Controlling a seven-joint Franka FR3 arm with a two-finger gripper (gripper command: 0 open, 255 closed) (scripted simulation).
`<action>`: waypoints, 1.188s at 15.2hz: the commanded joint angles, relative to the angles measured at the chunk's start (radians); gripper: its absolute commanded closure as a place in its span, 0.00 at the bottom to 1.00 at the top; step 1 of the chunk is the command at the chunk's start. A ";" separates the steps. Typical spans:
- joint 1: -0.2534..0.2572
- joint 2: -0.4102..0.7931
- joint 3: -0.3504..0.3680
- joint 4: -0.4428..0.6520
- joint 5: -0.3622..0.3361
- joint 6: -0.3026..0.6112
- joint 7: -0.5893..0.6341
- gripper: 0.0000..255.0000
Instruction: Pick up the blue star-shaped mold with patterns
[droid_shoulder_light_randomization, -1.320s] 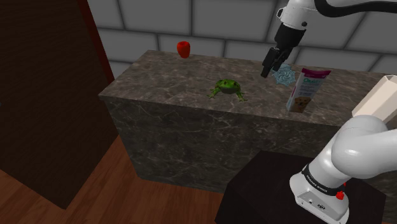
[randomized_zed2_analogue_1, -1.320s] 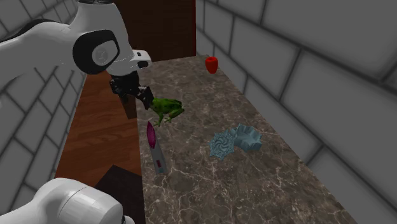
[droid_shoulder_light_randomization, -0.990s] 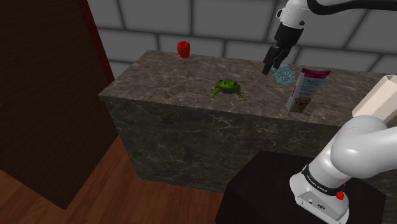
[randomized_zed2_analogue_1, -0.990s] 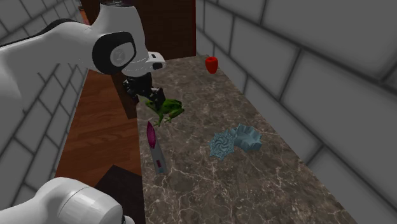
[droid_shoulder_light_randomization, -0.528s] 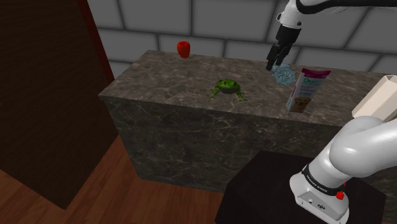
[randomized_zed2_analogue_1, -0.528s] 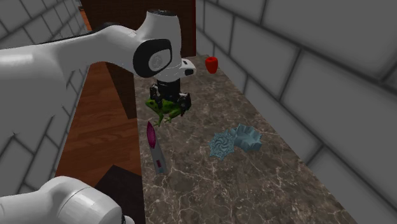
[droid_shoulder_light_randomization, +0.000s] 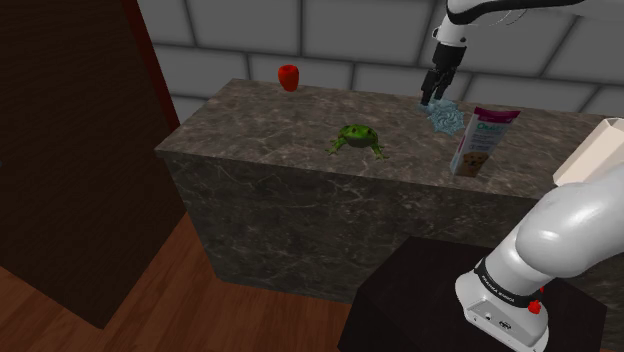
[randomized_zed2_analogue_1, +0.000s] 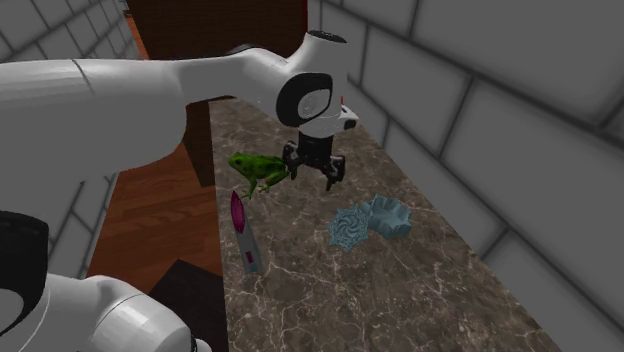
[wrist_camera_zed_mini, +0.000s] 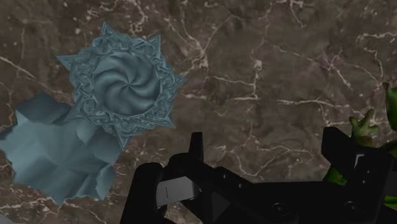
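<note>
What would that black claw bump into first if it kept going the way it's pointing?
Most likely the bare marbled countertop. In the wrist view the open gripper aims at stone between the blue star mold and the green frog, touching neither. Depth is hard to judge.

On worktop: star mold toward wall; frog and packet by the front edge. Tool above worktop, between frog and mold.
</note>
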 joint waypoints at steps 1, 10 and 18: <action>-0.009 0.066 -0.035 0.052 0.007 -0.004 -0.050 0.00; -0.089 0.431 -0.153 0.363 0.110 -0.054 -0.275 0.00; -0.104 0.482 -0.154 0.321 0.131 0.026 -0.301 0.00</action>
